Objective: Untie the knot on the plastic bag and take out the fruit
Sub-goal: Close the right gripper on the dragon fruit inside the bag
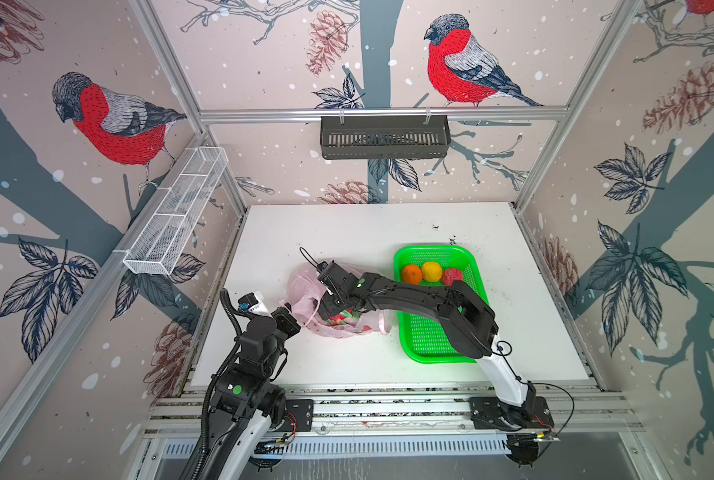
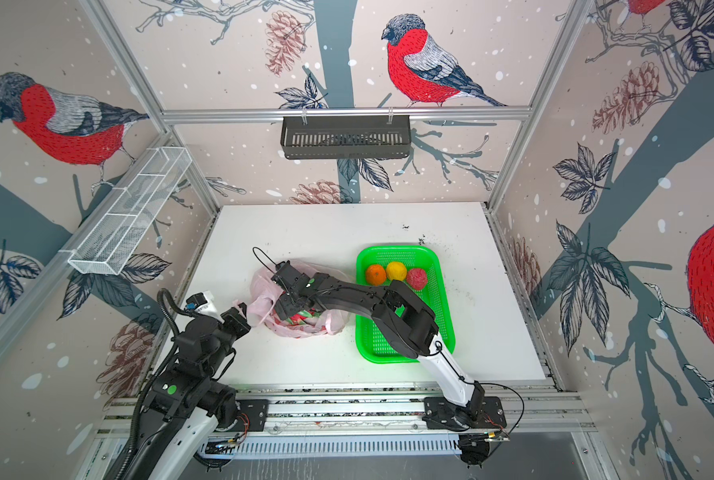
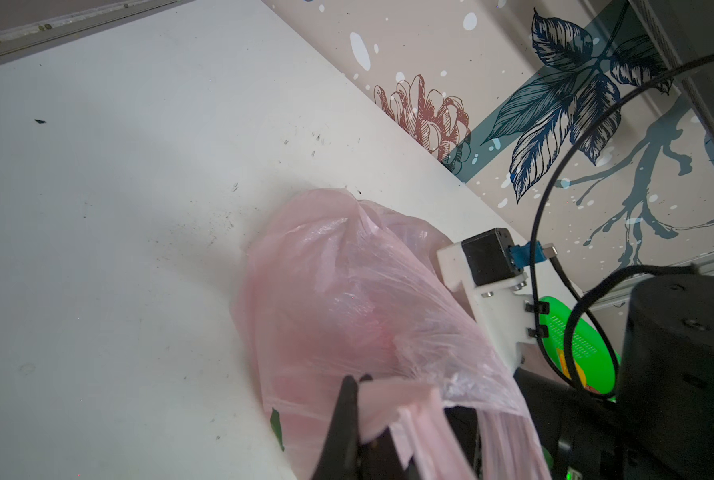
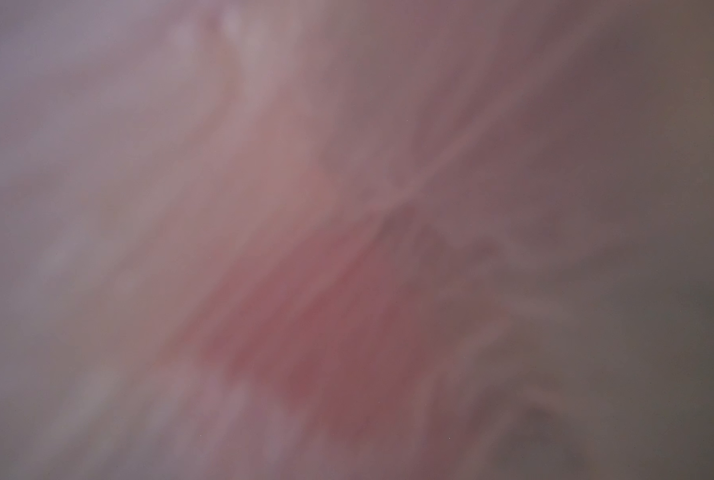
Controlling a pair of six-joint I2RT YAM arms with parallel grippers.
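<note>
Plastic bag (image 3: 338, 291) mid-frame: translucent pale pink, crumpled, lying on white worktop (image 3: 118, 228). Left end effector (image 3: 357, 388) closed on flat pink handle (image 3: 392, 399) of bag; one dark fingertip (image 3: 347, 399) against film. Reddish shape dim through bag wall, identity unclear. Small dark green scrap (image 3: 276, 428) on worktop just beside bag. White bracket (image 3: 492, 307) with black camera module (image 3: 488, 257) behind bag. Green tray (image 3: 592, 349) partly hidden by black cable (image 3: 548, 193). Dark specks across worktop. Leaf-print wall (image 3: 555, 124) beyond.

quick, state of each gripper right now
left gripper: closed, pinching the pink bag.
right gripper: tip inside the bag's mouth, jaws hidden, cannot tell.
</note>
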